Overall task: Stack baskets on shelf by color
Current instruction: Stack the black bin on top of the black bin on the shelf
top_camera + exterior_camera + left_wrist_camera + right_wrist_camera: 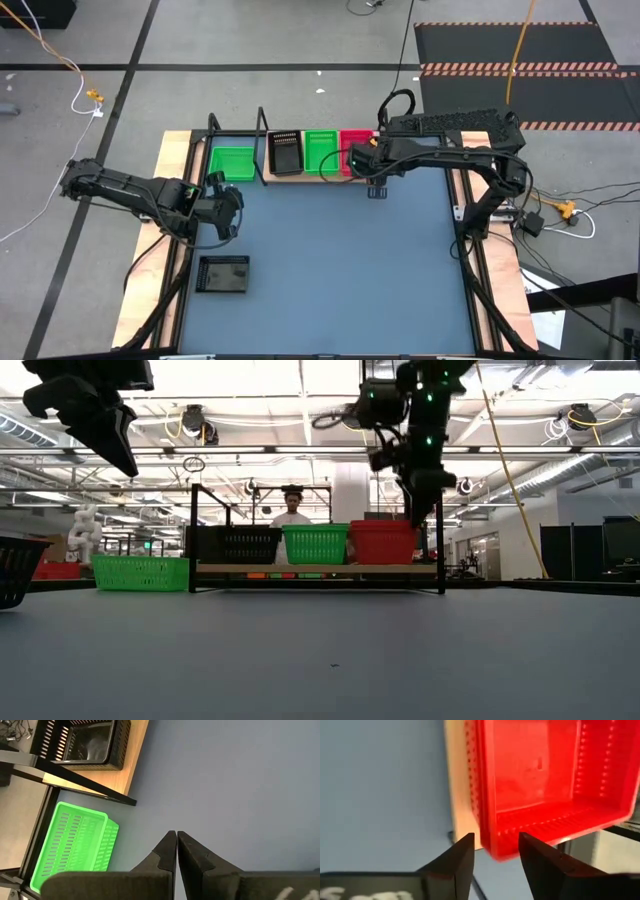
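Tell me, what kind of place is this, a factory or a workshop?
Probably a robotics lab or test hall. Two dark robot arms work at a blue-grey table with coloured baskets on a small wooden shelf, loose cables trail over the floor, and the hall behind has exposed ceiling pipes and lights.

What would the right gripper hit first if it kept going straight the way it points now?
Probably the near rim of the red basket on the shelf: the right gripper points at it with fingers open, though depth is unclear.
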You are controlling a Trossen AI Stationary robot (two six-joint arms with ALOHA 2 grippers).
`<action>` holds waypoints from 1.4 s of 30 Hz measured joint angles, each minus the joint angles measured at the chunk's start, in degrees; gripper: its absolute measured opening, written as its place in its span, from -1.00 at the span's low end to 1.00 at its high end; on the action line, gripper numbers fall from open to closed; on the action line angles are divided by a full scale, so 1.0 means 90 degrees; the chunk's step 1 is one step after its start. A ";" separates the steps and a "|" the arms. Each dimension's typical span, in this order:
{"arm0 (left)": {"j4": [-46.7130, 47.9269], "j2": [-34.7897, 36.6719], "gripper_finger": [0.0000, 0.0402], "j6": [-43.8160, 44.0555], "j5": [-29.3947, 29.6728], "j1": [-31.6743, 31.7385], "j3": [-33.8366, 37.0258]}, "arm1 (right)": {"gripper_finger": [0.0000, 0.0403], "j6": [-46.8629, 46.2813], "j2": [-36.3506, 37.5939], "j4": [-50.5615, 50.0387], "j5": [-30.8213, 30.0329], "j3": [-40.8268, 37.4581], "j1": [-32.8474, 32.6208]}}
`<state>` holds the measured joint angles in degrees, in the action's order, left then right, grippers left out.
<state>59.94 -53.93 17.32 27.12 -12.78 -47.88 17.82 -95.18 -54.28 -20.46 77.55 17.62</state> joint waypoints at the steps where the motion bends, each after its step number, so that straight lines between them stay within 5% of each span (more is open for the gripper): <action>1: 0.0000 0.0000 -0.90 0.0003 0.0002 0.0000 0.0000 | -0.28 0.0003 0.0000 0.0087 -0.0185 -0.0108 -0.0016; 6: 0.0000 0.0000 -0.90 0.0017 0.0002 0.0000 0.0000 | -0.35 0.0282 0.0000 0.0179 -0.1196 -0.0329 -0.0159; 15: 0.0002 0.0002 -0.90 0.0247 0.0004 0.0000 0.0000 | -0.35 0.0321 0.0586 0.1363 -0.1190 -0.0334 -0.0577; 23: 0.0054 0.0002 -0.90 0.1138 -0.0001 -0.0029 0.0000 | -0.28 -0.0754 0.0937 0.3379 0.1053 -0.0329 -0.0973; 28: 0.0506 0.0000 -0.90 0.2167 -0.0072 -0.0355 0.0000 | -0.27 -0.1695 0.0750 0.4418 0.1880 -0.0465 -0.1502; 32: 0.1098 -0.0002 -0.90 0.3040 -0.0175 -0.0795 0.0002 | -0.27 -0.2113 0.0458 0.6953 0.2692 -0.1363 -0.2201; 37: 0.1576 0.0005 -0.90 0.3694 -0.0166 -0.1266 0.0005 | -0.27 -0.2674 -0.0155 0.9588 0.3092 -0.1826 -0.3076; 42: 0.1566 -0.0002 -0.90 0.3784 -0.0100 -0.1381 0.0003 | -0.27 -0.2380 -0.0707 0.9790 0.2987 -0.1238 -0.3617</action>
<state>74.04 -53.95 51.37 26.21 -25.20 -47.85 -3.60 -101.54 33.83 6.43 66.41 -14.93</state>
